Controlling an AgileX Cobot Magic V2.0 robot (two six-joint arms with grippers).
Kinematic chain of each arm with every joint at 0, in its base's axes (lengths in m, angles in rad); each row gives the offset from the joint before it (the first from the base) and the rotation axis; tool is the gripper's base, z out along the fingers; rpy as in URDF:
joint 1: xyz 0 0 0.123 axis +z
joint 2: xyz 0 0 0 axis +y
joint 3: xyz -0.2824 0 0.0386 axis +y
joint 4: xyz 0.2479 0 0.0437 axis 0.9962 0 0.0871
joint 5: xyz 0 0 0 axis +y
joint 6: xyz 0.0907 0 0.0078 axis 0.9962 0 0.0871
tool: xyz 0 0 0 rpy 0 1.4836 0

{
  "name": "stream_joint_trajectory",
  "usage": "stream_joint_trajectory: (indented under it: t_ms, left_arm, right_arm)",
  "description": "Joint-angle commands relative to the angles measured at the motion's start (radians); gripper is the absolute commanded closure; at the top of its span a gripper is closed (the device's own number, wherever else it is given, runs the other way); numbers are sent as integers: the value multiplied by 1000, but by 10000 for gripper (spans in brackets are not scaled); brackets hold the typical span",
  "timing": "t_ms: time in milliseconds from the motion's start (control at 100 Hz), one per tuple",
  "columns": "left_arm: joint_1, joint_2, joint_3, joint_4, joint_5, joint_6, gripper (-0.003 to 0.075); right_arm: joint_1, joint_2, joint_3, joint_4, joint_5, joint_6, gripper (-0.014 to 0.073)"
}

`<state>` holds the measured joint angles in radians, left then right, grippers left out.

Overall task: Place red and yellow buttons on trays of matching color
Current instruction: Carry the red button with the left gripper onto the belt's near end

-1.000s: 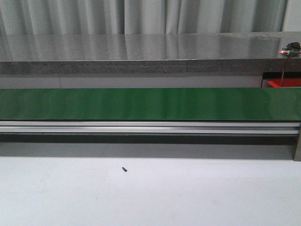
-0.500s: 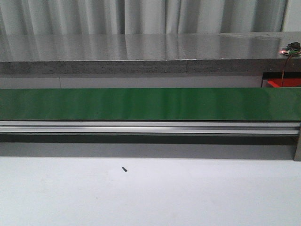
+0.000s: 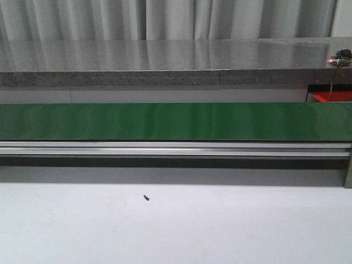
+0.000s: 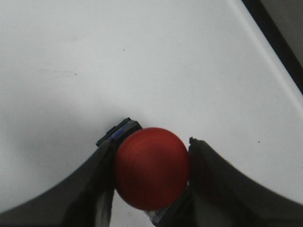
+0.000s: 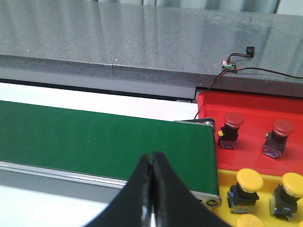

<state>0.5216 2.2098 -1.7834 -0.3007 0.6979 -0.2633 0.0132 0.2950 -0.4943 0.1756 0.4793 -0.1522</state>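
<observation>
Conveyor belt [image 3: 176, 121] runs left-right before counter [image 3: 165, 58]; trays [image 5: 255, 118] at belt's right end; screw [image 3: 146, 197] on table [image 3: 176, 231].

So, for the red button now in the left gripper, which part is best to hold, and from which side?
Hold the red button at its round cap, as the left gripper does: one finger each side, approaching from above. The blue-grey base beneath is longer and sticks out on both sides, so probably harder to grip.

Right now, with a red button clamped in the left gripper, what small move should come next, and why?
Probably carry the round red mushroom-head button toward the red plastic tray. The left gripper is shut on it above bare white table, and the tray already holding red buttons sits past the green conveyor belt.
</observation>
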Motion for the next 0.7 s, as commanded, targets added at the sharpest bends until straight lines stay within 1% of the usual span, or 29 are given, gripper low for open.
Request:
stream_joint_trajectory:
  t_ms: [0,150,310,550,690]
  left_arm:
    - [-2,-88,-33,-16,-19,-9,533]
    - [4,-138,-33,-16,18,3,533]
    - [13,-200,-33,-16,87,97,533]
    - [13,-297,-33,-2,109,158,533]
    - [1,-338,-33,-2,189,247,533]
  right_arm:
    - [0,10,-25,5,-72,-3,662]
    - [0,10,-25,5,-74,-3,662]
    - [0,10,-25,5,-74,-3,662]
    - [0,10,-25,5,-76,-3,662]
    - [0,10,-25,5,-82,-3,662]
